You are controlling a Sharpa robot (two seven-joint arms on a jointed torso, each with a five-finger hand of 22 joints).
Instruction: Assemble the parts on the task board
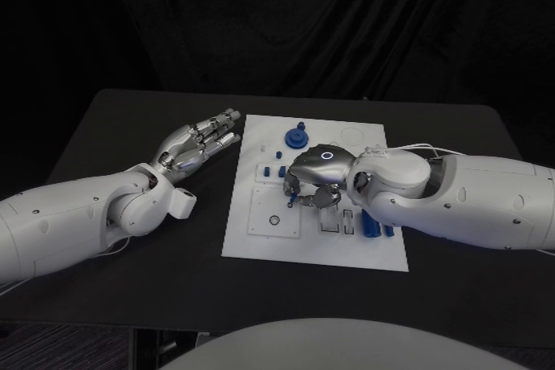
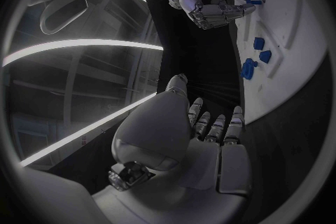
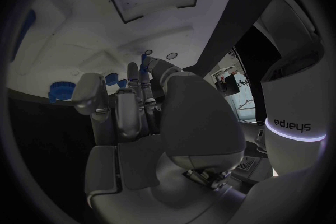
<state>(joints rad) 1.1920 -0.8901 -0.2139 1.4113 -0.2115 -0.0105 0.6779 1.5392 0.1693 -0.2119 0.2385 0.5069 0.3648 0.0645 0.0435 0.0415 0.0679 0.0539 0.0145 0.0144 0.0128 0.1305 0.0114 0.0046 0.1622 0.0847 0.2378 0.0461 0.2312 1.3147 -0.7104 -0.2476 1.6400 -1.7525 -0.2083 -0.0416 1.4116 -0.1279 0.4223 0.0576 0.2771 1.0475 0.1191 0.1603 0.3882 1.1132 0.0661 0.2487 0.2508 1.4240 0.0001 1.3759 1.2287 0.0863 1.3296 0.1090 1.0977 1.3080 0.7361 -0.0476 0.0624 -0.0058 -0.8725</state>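
The white task board [image 1: 335, 254] lies in the middle of the black table. My right hand [image 1: 312, 181] hovers low over the board's centre with its fingers curled down. A small blue part [image 3: 144, 66] sits pinched at its fingertips [image 2: 241, 8]. A blue knob-shaped part [image 1: 298, 136] stands near the board's far edge. Two small blue pieces [image 1: 273, 171] sit just left of the right hand. Long blue pieces [image 1: 370, 224] lie under the right forearm. My left hand [image 1: 203, 141] floats beside the board's far left edge, its fingers straight and apart, holding nothing.
The board [image 2: 294, 67] carries several recesses and slots, with a ring-shaped hole [image 1: 274, 221] near its left edge. Blue pieces [image 2: 251, 66] lie close to the left hand. Bare black table [image 1: 139, 290] spreads on both sides of the board.
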